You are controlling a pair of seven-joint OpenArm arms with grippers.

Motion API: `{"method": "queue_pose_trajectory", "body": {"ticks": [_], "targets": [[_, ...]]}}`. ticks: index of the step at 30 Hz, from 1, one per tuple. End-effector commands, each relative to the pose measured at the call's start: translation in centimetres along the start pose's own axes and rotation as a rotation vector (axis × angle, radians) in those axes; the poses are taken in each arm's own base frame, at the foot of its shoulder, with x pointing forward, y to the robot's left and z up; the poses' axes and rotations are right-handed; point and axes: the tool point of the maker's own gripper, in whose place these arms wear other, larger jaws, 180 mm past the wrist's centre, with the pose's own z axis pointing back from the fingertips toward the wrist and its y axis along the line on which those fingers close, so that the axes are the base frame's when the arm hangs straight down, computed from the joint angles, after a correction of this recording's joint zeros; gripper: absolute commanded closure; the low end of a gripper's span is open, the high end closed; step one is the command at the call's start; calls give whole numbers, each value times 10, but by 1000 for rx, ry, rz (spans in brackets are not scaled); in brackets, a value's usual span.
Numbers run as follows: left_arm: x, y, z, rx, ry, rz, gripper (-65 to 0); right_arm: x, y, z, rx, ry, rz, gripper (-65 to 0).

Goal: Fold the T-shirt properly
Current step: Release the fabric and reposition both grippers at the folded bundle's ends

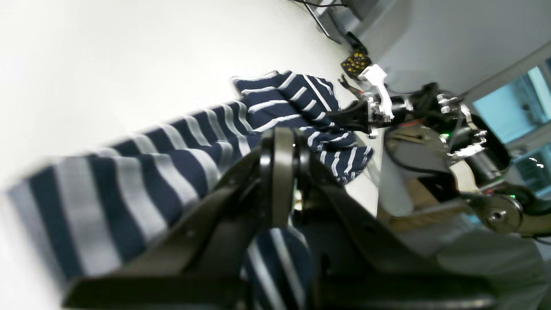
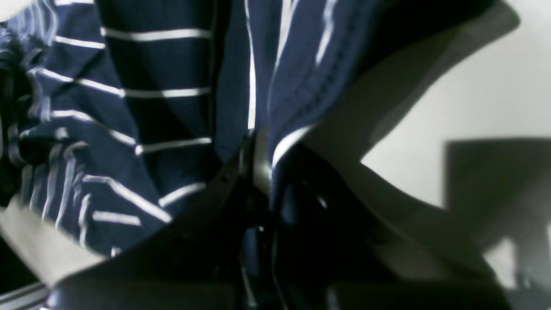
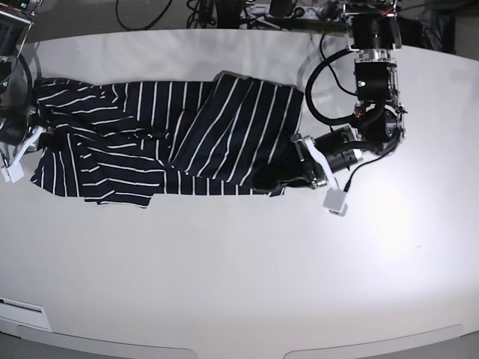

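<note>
We see a bare stretch of the white table in the foreground of the base view, and beyond it the T-shirt lying rumpled across the middle, spread between the two arms with a flap of cloth turned over near its centre.

At one end, our left gripper is raised well above the tabletop, its jaws closed tight on the shirt's edge; its own wrist view shows striped cloth pinched between the fingers and trailing off toward the other arm.

At the far end, our right gripper is also clamped on fabric, a seamed edge caught between its jaws in the right wrist view.

We judge both ends are now secured and the fold itself not yet made. The next move calls for lifting both ends together, pulling the cloth taut to shake out the wrinkles, then laying it flat without either grip slipping.
</note>
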Motion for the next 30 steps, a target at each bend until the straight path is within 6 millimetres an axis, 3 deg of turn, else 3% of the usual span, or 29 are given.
{"method": "queue_pose_trajectory", "body": {"ticks": [1, 8, 13, 18, 21, 30], "targets": [[20, -3, 5, -10, -51, -41, 0, 25, -9, 15, -39, -54, 34, 0], [20, 39, 40, 196, -45, -64, 0, 57, -34, 37, -233, -75, 67, 0], [2, 46, 52, 229, -17, -34, 0, 92, -33, 65, -446, -150, 137, 0], [-20, 45, 57, 237, -2, 15, 0, 127, 16, 78, -439, -294, 218, 0], [-31, 45, 61, 245, 0, 41, 0, 133, 50, 77, -380, -357, 270, 0], [-43, 43, 61, 242, 21, 62, 0, 87, 168, 43, 131, -388, 302, 0]]}}
